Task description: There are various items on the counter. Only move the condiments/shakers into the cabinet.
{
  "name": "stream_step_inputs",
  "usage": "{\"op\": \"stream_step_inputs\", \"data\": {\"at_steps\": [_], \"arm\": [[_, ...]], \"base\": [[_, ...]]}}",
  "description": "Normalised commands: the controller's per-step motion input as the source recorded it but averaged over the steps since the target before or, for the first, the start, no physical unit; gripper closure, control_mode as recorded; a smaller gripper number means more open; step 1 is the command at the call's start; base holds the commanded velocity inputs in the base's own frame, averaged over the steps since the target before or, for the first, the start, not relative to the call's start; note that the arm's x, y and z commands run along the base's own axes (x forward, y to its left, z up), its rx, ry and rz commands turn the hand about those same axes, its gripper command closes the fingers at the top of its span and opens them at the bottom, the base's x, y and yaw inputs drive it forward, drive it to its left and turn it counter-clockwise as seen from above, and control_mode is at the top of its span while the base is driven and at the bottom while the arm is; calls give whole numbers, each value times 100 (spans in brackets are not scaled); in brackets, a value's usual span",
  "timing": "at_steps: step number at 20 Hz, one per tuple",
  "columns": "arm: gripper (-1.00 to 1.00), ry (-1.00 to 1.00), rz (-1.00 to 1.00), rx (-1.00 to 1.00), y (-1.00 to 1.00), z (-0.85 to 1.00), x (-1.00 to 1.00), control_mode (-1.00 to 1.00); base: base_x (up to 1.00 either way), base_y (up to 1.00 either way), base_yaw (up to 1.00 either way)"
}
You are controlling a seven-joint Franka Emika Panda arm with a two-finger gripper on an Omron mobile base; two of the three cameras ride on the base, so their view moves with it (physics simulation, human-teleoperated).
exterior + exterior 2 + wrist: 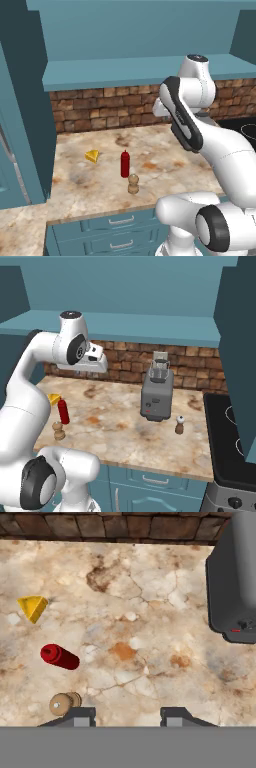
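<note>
On the counter [100, 187] a red squeeze bottle [125, 164] [63, 411] [60, 656] stands upright, and a tan wooden shaker [133, 184] [58, 430] [64, 703] sits just in front of it. Further right, by the toaster, stands a dark-brown white-topped shaker [180, 425]. My gripper [127, 714] hangs high over the counter and looks down on it; its fingers are apart with nothing between them. The bottle and wooden shaker lie left of it in the hand view. The teal cabinet's open shelf [125, 72] [150, 326] runs above the brick wall.
A yellow cheese wedge [92, 156] [54, 399] [33, 607] lies behind the bottle. The grey toaster [157, 393] [232, 587] stands mid-counter near the wall. A black stove [230, 441] borders the counter on the right. A tall teal cabinet side [25, 125] closes off the left.
</note>
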Motion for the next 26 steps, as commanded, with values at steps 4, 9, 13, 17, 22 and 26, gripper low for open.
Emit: {"op": "stream_step_inputs", "data": {"at_steps": [4,9,13,17,22,26], "arm": [[-100,0,0,-1,4,-5,-20,-100],[-100,0,0,-5,37,-23,-35,-100],[-100,0,0,-5,59,-32,-28,-100],[-100,2,0,-5,60,-30,-6,-100],[-100,8,0,-5,63,-37,1,-100],[-100,7,0,-6,51,-50,14,-100]], "base": [[0,0,0],[0,0,0],[0,0,0],[0,0,0],[0,0,0],[0,0,0]]}}
